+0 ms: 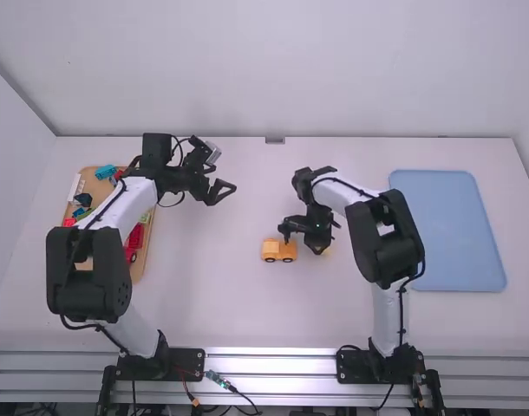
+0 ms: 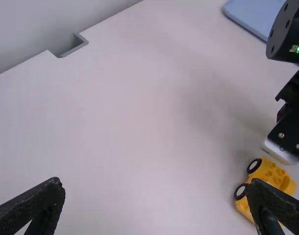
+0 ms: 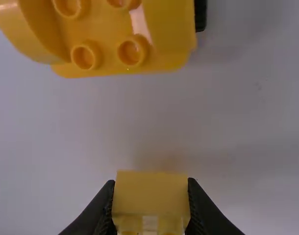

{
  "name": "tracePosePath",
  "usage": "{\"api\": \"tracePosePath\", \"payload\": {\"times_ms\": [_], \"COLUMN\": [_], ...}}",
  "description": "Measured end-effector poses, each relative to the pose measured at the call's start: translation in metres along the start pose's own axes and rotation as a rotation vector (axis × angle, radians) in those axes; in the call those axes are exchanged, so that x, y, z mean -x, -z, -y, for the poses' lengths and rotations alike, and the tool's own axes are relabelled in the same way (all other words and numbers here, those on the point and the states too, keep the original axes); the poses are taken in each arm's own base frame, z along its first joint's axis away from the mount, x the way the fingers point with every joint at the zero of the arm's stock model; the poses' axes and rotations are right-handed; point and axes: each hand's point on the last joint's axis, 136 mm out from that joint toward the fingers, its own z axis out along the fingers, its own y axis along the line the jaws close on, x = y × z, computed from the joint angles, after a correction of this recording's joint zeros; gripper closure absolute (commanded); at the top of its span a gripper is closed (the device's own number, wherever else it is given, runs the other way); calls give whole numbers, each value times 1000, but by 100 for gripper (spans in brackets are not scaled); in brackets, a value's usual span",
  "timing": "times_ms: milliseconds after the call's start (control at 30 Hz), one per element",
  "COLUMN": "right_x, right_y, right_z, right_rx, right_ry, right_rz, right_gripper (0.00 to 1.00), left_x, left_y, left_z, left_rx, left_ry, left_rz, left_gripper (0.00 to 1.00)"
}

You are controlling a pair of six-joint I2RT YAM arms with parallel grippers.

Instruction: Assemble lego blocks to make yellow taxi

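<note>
The car (image 1: 279, 250) stands upright on its wheels on the table (image 1: 204, 299), studs up between two raised ends, so its seat is ready to take another piece from above. Just to the right of the car, the right gripper (image 3: 150, 181) pinches a yellow block (image 3: 150, 197) between its two fingers. The grip is on opposite sides, which should keep it from twisting and leave the broad face between them free to press on; whether the block touches the table, I cannot tell. My guess is that it is meant for the studs, as the taxi's upper part, but the next move calls for opening the right gripper and letting go of it low beside the car. As nothing grips the car, an off-centre push could roll or tip it. The left gripper (image 2: 155, 180) is spread wide and empty, beyond the car and to its left, out of the way yet near enough to come in and brace it. The wooden tray (image 1: 94, 188) of coloured blocks lies well left of the car, the blue tray (image 1: 451, 234) well right, both leaving room to build.
</note>
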Motion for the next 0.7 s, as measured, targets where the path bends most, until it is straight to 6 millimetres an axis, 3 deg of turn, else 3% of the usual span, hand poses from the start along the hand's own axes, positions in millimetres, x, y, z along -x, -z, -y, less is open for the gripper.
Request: {"api": "tracePosePath", "payload": {"times_ms": [133, 267, 367, 400, 467, 533, 700], "right_x": [-2, -2, -1, -2, -2, -3, -3], "right_y": [-5, -5, -5, -5, -5, -5, -5], "right_z": [-2, 0, 1, 1, 1, 2, 2], "right_rx": [5, -7, -11, -12, -13, -14, -17], "right_ry": [0, 1, 1, -1, 0, 1, 1], "right_rz": [-9, -7, -8, -10, -12, -14, -18], "right_gripper": [100, 81, 51, 28, 19, 1, 1], "left_x": [0, 0, 0, 0, 0, 0, 0], "left_y": [0, 0, 0, 0, 0, 0, 0], "left_z": [0, 0, 0, 0, 0, 0, 0], "left_rx": [0, 0, 0, 0, 0, 0, 0], "left_ry": [3, 6, 7, 7, 7, 7, 7], "left_rz": [0, 0, 0, 0, 0, 0, 0], "left_gripper": [1, 1, 1, 1, 1, 1, 1]}}
